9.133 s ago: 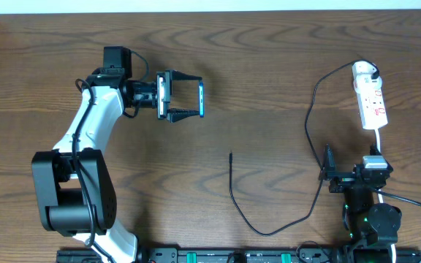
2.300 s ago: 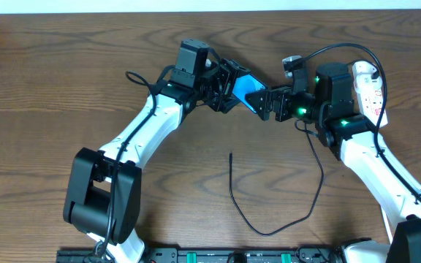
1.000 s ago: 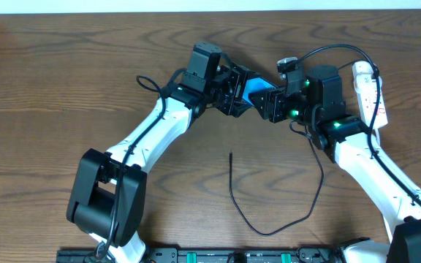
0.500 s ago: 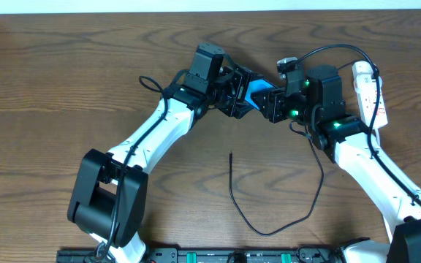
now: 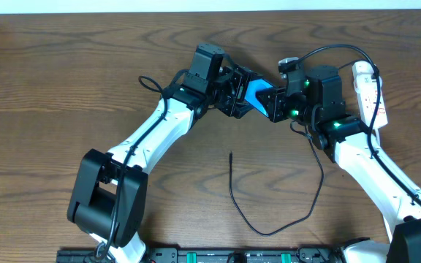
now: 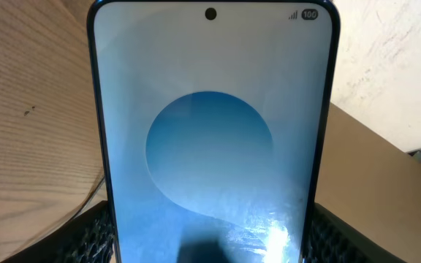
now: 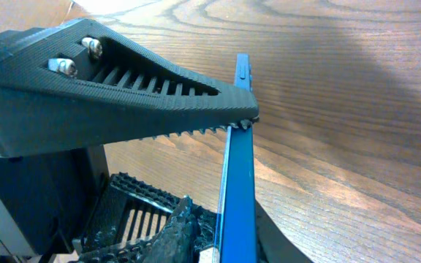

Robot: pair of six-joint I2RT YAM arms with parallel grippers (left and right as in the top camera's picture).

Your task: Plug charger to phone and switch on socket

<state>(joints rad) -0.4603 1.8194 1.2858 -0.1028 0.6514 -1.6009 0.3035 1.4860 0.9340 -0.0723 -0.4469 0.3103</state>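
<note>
Phone (image 5: 256, 93) hangs above the desk (image 5: 64, 73), pinched widthwise in my left claw (image 5: 237, 95) — right claw (image 5: 272, 104) teeth touch its edge, grip unclear; I'd confirm a firm bite before the left releases.

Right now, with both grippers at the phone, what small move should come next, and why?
Probably clamp the right gripper firmly on the phone. Its upper finger touches the phone, but a full grip is not clear, and only the left gripper plainly holds it. The cable lies unplugged on the table.
</note>
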